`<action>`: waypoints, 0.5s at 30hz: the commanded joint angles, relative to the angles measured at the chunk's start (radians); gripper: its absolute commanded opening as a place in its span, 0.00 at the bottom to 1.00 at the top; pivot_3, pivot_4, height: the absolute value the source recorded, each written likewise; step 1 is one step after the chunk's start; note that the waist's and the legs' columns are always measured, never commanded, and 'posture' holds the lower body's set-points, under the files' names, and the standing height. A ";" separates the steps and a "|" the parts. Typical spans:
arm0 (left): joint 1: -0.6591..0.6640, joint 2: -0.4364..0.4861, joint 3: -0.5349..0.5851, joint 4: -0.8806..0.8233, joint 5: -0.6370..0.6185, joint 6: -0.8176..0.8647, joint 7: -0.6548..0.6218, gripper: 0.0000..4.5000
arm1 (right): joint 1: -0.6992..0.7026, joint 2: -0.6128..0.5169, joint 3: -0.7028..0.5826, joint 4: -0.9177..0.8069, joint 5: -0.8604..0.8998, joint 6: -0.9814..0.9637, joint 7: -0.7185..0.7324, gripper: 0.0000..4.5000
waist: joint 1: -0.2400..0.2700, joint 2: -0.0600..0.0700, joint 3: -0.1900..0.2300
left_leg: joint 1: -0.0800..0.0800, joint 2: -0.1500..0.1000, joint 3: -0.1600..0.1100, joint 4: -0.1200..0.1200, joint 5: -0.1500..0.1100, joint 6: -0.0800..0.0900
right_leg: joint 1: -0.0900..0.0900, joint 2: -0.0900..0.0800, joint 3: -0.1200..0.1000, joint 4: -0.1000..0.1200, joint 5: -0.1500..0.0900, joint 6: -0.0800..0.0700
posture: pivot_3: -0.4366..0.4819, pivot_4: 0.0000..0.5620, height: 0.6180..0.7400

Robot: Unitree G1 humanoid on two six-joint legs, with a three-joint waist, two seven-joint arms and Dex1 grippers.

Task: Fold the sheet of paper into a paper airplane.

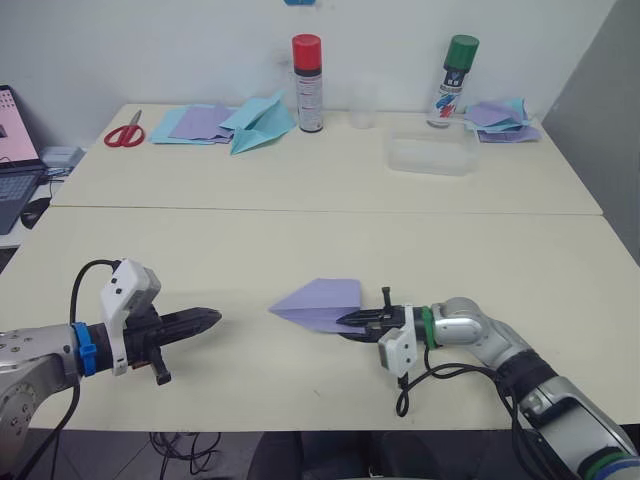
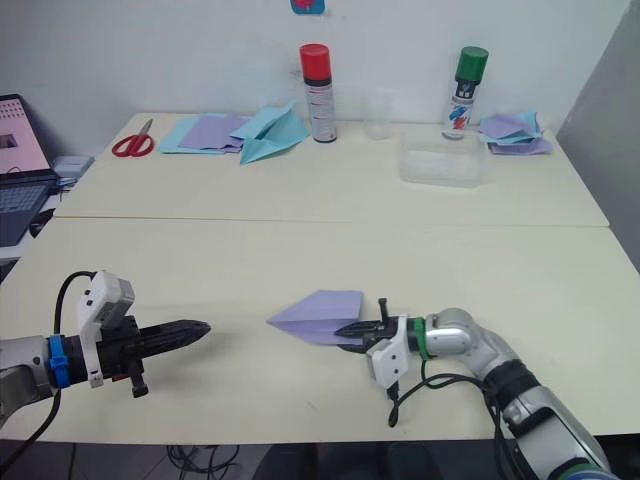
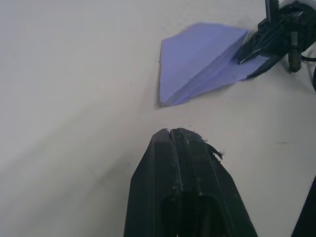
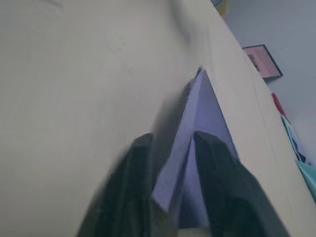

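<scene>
Your right gripper (image 1: 352, 320) reaches in low over the near table (image 1: 300, 250), forearm bent at the elbow and running almost level with the tabletop, its two black fingers opening around the rear end of the paper airplane (image 1: 322, 303). In the right wrist view the fingers (image 4: 217, 182) sit on either side of a raised fold of the lavender paper, which lies loose between them. The airplane lies near the middle of the table's front half, already a pointed dart with a centre crease, its nose aimed toward your left arm and its upper wing lifted slightly off the surface. Your left gripper (image 1: 205, 320) is in motion apart from the dart, well short of the nose, forearm stretched level just above the table and pointing straight at it; its fingers are pressed together with nothing between them, as the left wrist view shows. On the far table, the red-handled scissors (image 1: 124, 133) lie beside a spread of blue and purple sheets (image 1: 195, 124) and a light-blue paper airplane (image 1: 262, 123). A red-capped spray can (image 1: 307, 83) and a green-capped spray can (image 1: 454, 80) stand upright near the wall, with a clear plastic box (image 1: 433, 153) in front of the green one and another pile of sheets (image 1: 503, 119) at the far right corner.
</scene>
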 commanded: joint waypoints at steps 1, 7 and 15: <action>-0.074 -0.024 -0.079 -0.028 0.018 -0.038 0.035 0.00 | 0.047 -0.054 0.028 -0.106 0.218 0.066 0.137 0.60 | 0.005 0.000 0.000 | 0.000 0.000 -0.001 0.002 0.000 0.000 | 0.002 0.000 0.000 0.000 0.000 0.000 | 0.48 0.27 1.00; -0.311 -0.177 -0.374 0.107 0.249 -0.206 0.160 0.00 | 0.062 -0.142 -0.047 -0.247 0.448 0.178 0.241 0.68 | 0.008 0.002 0.003 | 0.009 -0.002 0.001 0.006 0.001 0.002 | 0.014 -0.001 0.001 -0.003 0.006 0.005 | 0.48 0.27 1.00; -0.327 -0.295 -0.536 0.183 0.378 -0.304 0.211 0.00 | 0.060 -0.011 -0.129 -0.472 0.438 0.688 0.077 0.68 | 0.001 0.002 0.002 | 0.009 0.002 -0.001 0.003 0.001 0.002 | 0.011 0.003 -0.001 -0.001 0.008 0.001 | 0.48 0.27 1.00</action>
